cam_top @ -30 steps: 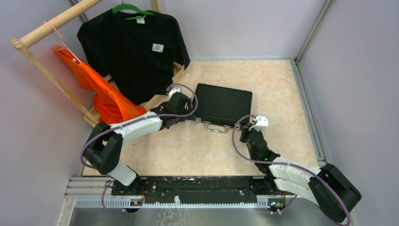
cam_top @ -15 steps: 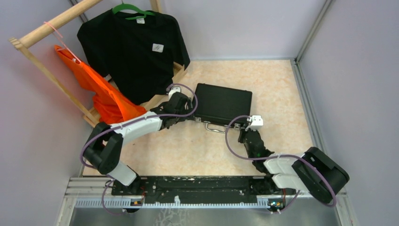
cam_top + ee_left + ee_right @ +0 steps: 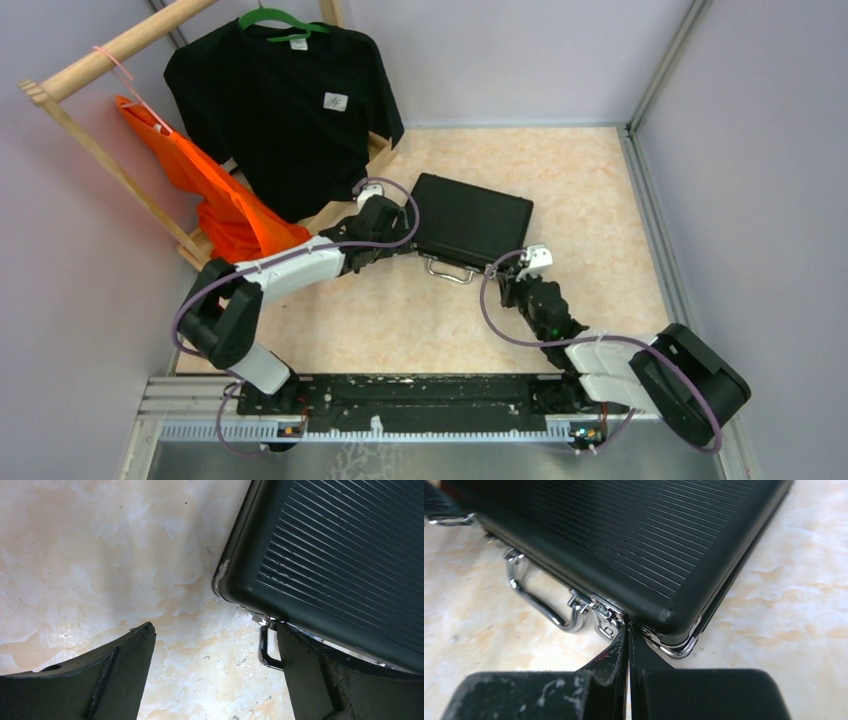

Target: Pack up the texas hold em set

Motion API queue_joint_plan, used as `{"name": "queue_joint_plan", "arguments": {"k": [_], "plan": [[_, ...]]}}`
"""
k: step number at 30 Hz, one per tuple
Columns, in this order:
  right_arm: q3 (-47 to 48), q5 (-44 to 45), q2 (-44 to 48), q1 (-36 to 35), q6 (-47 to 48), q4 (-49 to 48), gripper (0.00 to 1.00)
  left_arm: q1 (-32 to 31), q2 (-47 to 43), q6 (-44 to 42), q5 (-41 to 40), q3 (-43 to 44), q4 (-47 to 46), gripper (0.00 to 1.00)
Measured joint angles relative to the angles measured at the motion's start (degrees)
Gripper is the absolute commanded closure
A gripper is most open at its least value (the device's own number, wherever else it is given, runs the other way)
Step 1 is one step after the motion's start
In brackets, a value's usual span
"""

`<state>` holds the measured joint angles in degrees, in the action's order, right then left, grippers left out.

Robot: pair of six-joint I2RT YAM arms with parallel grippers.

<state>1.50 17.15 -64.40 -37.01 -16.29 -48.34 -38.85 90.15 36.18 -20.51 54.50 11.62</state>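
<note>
In the top view, the black case (image 3: 475, 218) is seen lying shut on the marbled table (image 3: 590, 200), its silver handle (image 3: 448, 271) turned toward the arms. The left gripper (image 3: 408, 243) is placed at the case's near left corner, the right gripper (image 3: 508, 277) at its near right corner. A black T-shirt (image 3: 285, 100) and an orange shirt (image 3: 215, 195) are hung on the rack behind.

In the left wrist view, the fingers (image 3: 100, 680) are held wide apart, with the case corner just beyond them (nothing is gripped).

In the right wrist view, the fingertips (image 3: 616, 647) are pressed together, touching the silver latch (image 3: 605, 621) beside the handle.
</note>
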Motion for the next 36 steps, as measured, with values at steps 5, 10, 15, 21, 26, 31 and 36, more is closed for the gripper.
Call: {"name": "queue_joint_plan", "arguments": {"k": [5,10,15,21,26,31,36], "plan": [[0.31,-7.56,3.34,0.00,-0.81,3.54,1.00,0.04,0.20,-0.02,-0.44,0.00,0.11,0.04],[4.46,-19.69,6.25,-0.70,-2.51,6.78,1.00,0.04,0.42,-0.02,-0.37,0.00,0.17,0.04],[6.10,-25.83,10.14,-0.76,-3.56,10.29,1.00,0.04,0.50,-0.02,-0.37,0.00,0.17,0.04],[6.10,-18.03,15.72,-0.81,-4.35,18.75,1.00,0.00,1.07,0.00,-0.35,0.02,0.15,0.05],[6.10,-10.32,15.21,-0.81,-5.33,22.27,1.00,-0.02,1.36,0.15,-0.44,0.48,0.55,0.07],[7.26,-6.12,13.99,-0.72,-6.49,24.39,0.99,-0.28,-1.88,0.48,-1.53,-1.42,-0.70,0.13],[9.14,-4.28,15.08,-0.68,-7.28,25.97,0.77,-0.81,-10.71,0.37,-1.73,-6.43,-4.48,0.19]]}}
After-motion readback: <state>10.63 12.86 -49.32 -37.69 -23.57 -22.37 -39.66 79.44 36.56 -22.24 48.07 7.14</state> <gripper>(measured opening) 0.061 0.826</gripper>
